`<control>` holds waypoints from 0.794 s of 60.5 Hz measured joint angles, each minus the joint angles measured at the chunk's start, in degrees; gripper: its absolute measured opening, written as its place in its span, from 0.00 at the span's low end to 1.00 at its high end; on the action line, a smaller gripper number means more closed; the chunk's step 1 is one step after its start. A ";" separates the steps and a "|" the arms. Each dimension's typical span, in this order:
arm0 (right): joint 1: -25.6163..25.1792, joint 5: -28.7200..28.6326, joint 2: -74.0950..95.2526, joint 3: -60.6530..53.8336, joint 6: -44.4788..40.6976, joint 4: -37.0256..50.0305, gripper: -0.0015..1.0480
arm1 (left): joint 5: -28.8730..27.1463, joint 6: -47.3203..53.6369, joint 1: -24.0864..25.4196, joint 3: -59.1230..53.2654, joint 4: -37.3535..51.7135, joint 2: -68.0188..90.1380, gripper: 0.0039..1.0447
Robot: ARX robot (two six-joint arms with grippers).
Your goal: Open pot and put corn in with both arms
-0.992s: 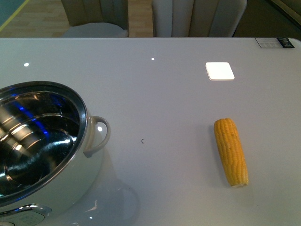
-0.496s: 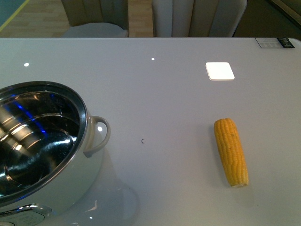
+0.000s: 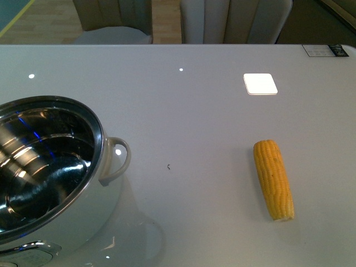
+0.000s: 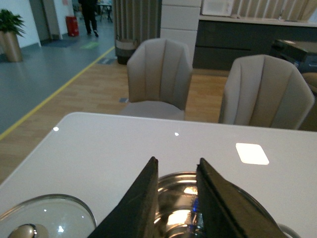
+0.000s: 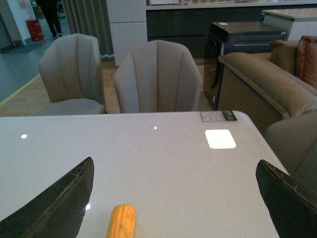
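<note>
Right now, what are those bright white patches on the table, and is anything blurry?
Front view: the white square and small dots on the table look like reflected lamps; the pot mirrors blue streaks inside; the corn is sharp. Left wrist view: the same square glares beyond the pot. Right wrist view: it shows too; the corn is cut off at the picture's edge.

My pot (image 3: 114,217) is white outside, with a white loop handle (image 3: 119,158). Its inside and rim are mirror steel, streaked with blue and pale glints. The corn (image 3: 273,179) is yellow all over, patterned with neat rows of kernels. The table (image 3: 194,122) is glossy pale grey with bright white light spots, and a black-and-white label (image 3: 325,50) marks its far right corner. My left gripper (image 4: 177,162) and right gripper (image 5: 174,166) are matt black. The chairs (image 5: 157,77) are beige.
</note>
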 joint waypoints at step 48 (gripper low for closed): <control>0.00 0.07 0.00 0.00 -0.02 0.00 0.92 | -18.80 0.28 -19.63 0.00 -4.44 -5.16 0.37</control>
